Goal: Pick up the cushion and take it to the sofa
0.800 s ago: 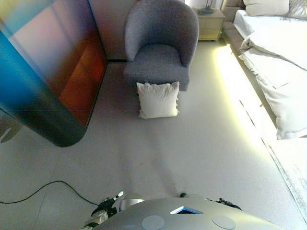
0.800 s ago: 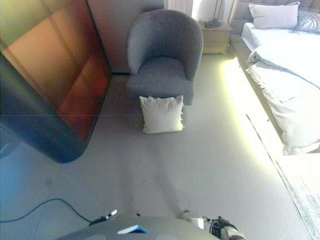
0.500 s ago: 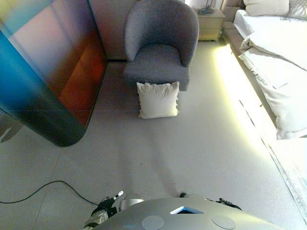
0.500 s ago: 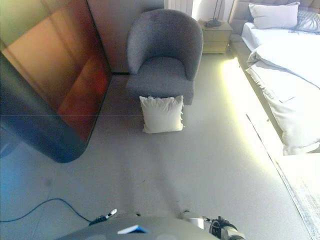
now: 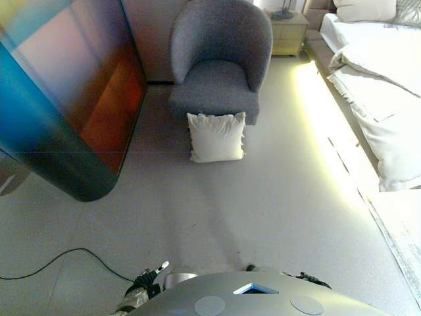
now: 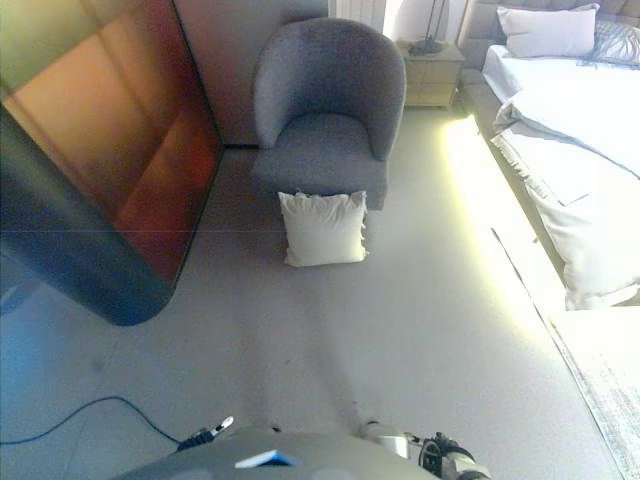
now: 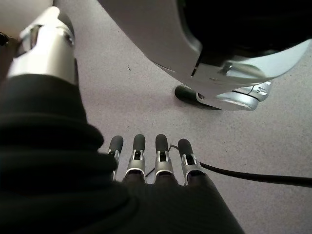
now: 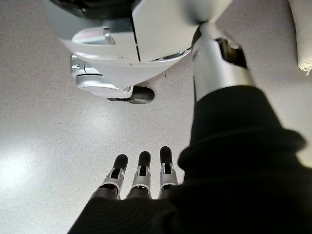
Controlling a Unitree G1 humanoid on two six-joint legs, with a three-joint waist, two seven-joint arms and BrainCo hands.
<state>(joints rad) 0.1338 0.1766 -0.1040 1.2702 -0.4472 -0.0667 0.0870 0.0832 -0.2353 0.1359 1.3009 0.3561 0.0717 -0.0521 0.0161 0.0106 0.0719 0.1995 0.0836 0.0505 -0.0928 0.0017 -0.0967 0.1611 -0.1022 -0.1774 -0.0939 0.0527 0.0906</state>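
A white square cushion (image 5: 216, 137) stands on the floor, leaning against the front of a grey tub armchair (image 5: 220, 59) straight ahead. My left hand (image 7: 151, 163) hangs at my side over the floor, fingers straight and holding nothing. My right hand (image 8: 141, 180) hangs the same way on the other side, fingers straight and empty. Both hands are far from the cushion. In the eye views my grey body, the left hand (image 5: 146, 284) and the right hand (image 6: 445, 455) peek in at the lower edge.
A large dark rounded panel with a glossy reddish face (image 5: 72, 92) stands to the left. A bed with white bedding (image 5: 378, 79) runs along the right, with a wooden nightstand (image 5: 288, 31) behind it. Open grey floor (image 5: 223, 210) lies between me and the cushion.
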